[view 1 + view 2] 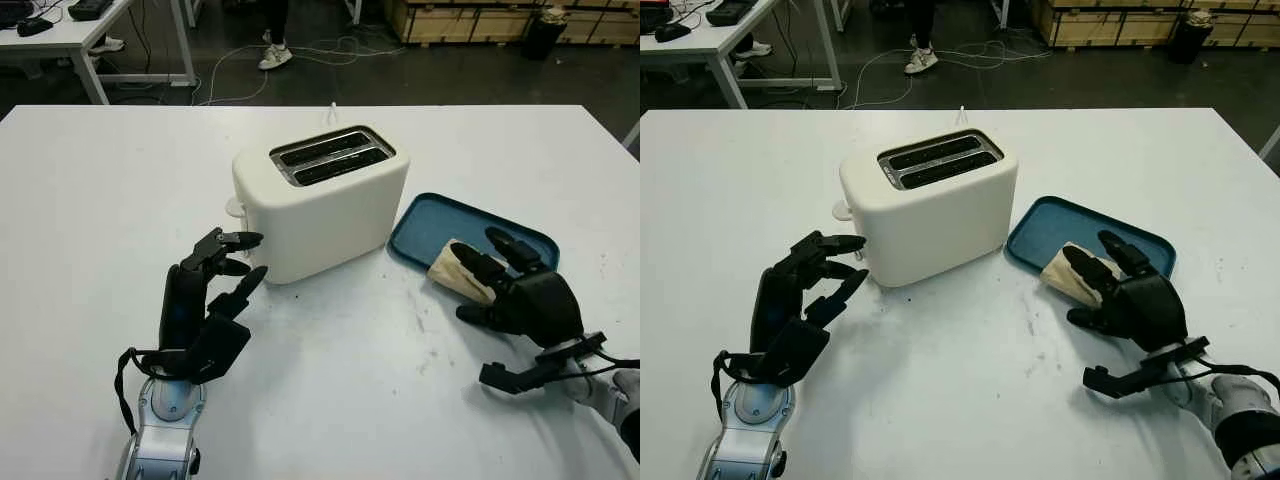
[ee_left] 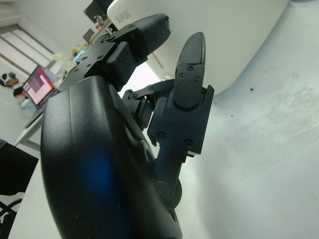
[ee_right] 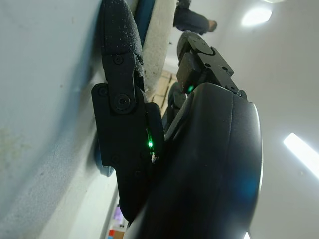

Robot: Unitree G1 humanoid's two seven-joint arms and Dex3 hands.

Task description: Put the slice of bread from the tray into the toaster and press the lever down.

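A white table carries a cream two-slot toaster set at an angle near its middle, both slots empty and open to the top, with its lever knob projecting from the end face toward the robot's left. To the toaster's right, close to its near right corner but apart from it, lies a blue tray, also angled; its near edge faces the robot. The slice of bread lies across that near edge, partly on the tray and partly overhanging onto the table. The right hand is on the slice: two fingers lie over its top and the thumb sits at table level beside it, and the right wrist view shows a fingertip still short of the bread's pale edge. The slice is only covered, not yet clamped. The left hand is held raised over the table's near left, holding nothing, its fingers partly bent and pointed at the toaster's lever end, fingertips just short of the casing with a narrow gap showing. Open tabletop lies between the two hands and in front of the toaster, marked with a few dark specks. The table's far edge runs behind the toaster; beyond it are a floor with cables, another table's legs and a person's shoes.
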